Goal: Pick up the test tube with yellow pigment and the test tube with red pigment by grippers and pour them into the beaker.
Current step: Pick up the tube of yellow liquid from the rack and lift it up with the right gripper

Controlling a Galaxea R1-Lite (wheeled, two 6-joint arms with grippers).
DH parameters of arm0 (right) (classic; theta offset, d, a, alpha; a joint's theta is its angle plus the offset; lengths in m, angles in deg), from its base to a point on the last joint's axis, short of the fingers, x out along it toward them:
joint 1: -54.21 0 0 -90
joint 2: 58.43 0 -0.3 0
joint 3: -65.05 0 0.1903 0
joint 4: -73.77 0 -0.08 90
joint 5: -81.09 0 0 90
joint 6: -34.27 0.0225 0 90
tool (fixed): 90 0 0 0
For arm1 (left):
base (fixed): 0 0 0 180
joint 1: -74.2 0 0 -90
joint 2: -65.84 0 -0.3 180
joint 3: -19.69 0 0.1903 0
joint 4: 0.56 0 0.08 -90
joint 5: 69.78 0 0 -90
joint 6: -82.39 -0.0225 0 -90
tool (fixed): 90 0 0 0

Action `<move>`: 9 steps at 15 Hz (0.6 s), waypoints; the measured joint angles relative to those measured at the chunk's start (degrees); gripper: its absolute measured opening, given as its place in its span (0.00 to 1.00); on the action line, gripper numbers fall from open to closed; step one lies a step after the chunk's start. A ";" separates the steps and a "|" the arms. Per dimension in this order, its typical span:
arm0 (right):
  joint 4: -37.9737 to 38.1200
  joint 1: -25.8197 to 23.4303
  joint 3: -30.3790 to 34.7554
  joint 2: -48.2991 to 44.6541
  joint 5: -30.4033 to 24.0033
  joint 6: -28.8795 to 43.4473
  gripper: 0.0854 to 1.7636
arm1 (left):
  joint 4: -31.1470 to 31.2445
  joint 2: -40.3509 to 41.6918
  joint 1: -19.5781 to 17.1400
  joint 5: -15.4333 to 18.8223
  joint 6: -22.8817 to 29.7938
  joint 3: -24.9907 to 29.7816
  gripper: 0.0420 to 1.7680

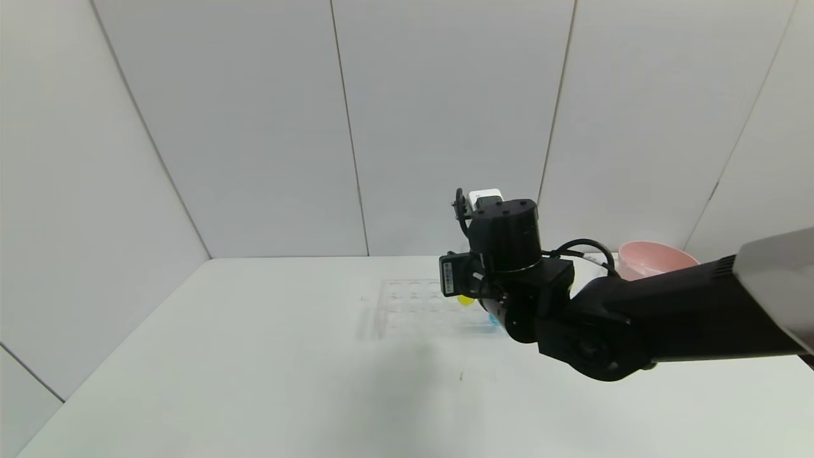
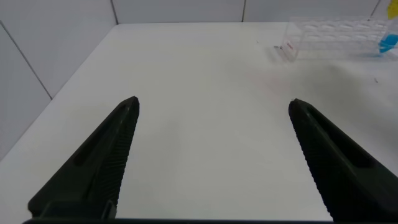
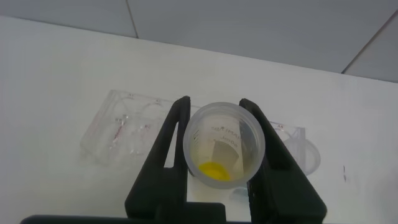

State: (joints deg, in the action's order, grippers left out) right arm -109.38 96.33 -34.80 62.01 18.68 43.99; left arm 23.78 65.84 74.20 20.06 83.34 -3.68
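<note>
My right gripper point(image 3: 214, 102) is shut on the test tube with yellow pigment point(image 3: 224, 149) and holds it upright above the clear tube rack point(image 3: 124, 130). I look down its open mouth at the yellow liquid. In the head view a bit of yellow point(image 1: 466, 300) shows under the right wrist point(image 1: 509, 267). A clear round rim, seemingly the mouth of the tube with blue liquid, stands just beyond the rack's end. The test tube with red pigment is out of view. My left gripper point(image 2: 212, 106) is open and empty over bare table.
A tube with blue liquid point(image 1: 493, 320) stands at the rack's right end and also shows in the left wrist view point(image 2: 388, 42). A pink bowl point(image 1: 655, 257) stands at the back right. The rack point(image 1: 413, 305) sits mid-table near the back wall.
</note>
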 joint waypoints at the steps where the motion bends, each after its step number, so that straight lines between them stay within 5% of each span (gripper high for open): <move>1: -0.02 0.02 2.62 -2.05 -1.76 -0.50 0.30 | 0.00 0.00 0.00 0.02 0.00 0.00 0.97; 5: -0.90 -2.60 14.91 -11.29 -14.24 -3.27 0.30 | 0.00 0.00 0.00 0.00 0.00 0.00 0.97; 9: -6.24 -14.37 27.62 -21.53 -33.96 -8.57 0.30 | 0.00 0.00 0.00 0.00 0.00 0.00 0.97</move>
State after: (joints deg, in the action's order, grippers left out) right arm -115.62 81.96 -7.18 40.48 -15.29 35.42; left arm 23.78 65.84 74.20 20.06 83.34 -3.68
